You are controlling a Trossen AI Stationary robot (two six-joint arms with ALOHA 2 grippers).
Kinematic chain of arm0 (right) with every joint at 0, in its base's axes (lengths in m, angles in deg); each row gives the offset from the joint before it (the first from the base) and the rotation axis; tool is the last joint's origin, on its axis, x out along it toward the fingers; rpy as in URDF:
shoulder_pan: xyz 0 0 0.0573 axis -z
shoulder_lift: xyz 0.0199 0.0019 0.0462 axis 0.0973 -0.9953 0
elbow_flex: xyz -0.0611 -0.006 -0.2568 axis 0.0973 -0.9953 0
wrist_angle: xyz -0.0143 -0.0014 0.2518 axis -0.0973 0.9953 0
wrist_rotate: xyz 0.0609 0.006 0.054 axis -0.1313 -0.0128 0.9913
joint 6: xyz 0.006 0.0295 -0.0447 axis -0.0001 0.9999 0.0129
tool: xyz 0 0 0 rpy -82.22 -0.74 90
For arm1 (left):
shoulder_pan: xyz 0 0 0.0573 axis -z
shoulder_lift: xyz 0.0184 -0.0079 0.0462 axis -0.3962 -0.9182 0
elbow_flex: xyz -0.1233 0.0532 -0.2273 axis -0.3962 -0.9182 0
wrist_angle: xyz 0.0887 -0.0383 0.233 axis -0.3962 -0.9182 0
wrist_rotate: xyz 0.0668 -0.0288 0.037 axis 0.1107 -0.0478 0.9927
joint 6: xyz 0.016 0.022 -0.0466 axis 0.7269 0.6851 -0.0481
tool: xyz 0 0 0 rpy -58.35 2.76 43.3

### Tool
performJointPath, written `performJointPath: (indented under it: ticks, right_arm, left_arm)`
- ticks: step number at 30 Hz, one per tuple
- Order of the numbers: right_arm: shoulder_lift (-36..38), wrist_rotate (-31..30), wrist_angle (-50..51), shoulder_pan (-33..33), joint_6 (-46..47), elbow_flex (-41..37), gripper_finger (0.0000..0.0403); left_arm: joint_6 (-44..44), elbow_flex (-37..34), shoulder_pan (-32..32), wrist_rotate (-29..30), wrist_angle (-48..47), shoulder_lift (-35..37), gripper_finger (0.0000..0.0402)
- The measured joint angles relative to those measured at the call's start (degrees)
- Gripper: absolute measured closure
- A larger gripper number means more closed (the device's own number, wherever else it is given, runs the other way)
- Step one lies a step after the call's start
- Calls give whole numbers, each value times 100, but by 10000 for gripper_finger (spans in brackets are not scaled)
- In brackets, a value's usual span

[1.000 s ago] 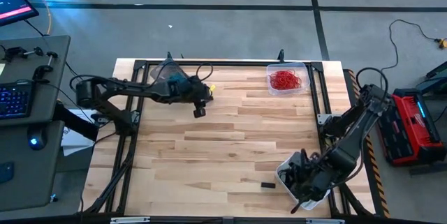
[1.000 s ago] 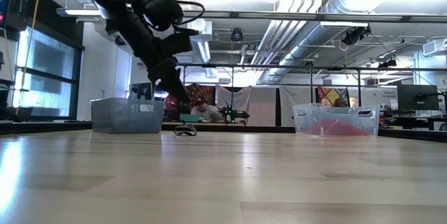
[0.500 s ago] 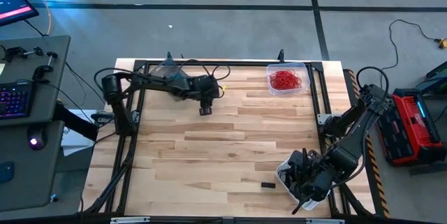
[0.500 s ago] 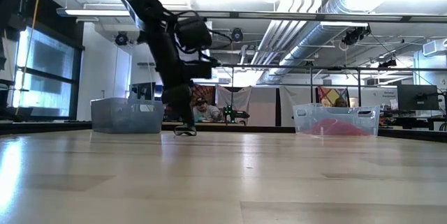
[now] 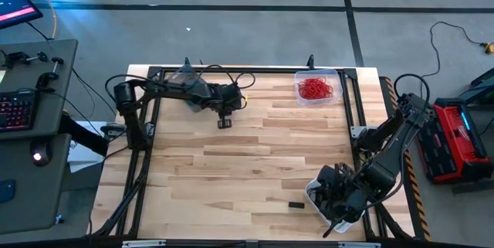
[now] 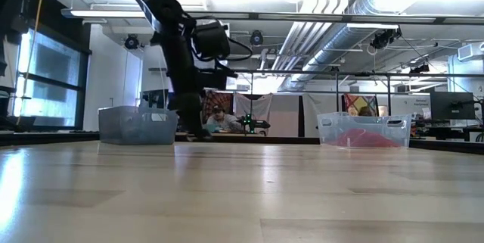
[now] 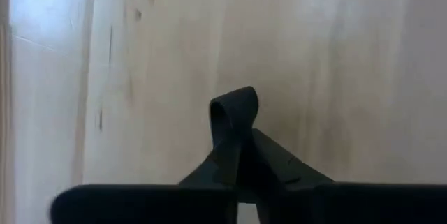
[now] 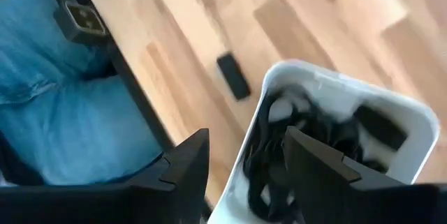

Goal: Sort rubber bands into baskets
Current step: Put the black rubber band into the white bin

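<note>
While the wooden table [image 5: 231, 163] fills mid-frame, the left gripper [image 5: 225, 122] upper left pinches a dark rubber band [image 7: 234, 116]. Lower right, the right gripper [image 5: 333, 202] gapes over the whitish basket [image 8: 391, 123], largely hiding it.

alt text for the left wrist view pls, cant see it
The left gripper has its jaws shut on a dark rubber band, whose loop sticks up between them. Behind it lies the pale wooden table.
</note>
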Motion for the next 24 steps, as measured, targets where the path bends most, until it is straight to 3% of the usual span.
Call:
performJointPath:
  ticks: [5, 11, 16, 20, 24]
  right_arm:
    - [-27, -1097, 32, 0, -568, -4, 231]
    - [-291, -2310, 8, 163, -1765, -4, 231]
    - [-680, -2966, -237, 550, -2226, -4, 231]
    - [-1079, -3209, -710, 866, -3221, -4, 231]
    - [-1472, -3825, -1218, 1101, -4244, -4, 231]
  left_arm:
    - [-346, -2, 212, -354, -157, 318, 395]
    - [-807, -2, 542, -1756, -53, 802, 399]
    - [-1107, -2, 1065, -1765, 456, 1091, 400]
    - [-1334, -2, 1498, -2049, 1091, 1147, 400]
    - [-1716, -2, 1836, -2244, 1648, 1140, 401]
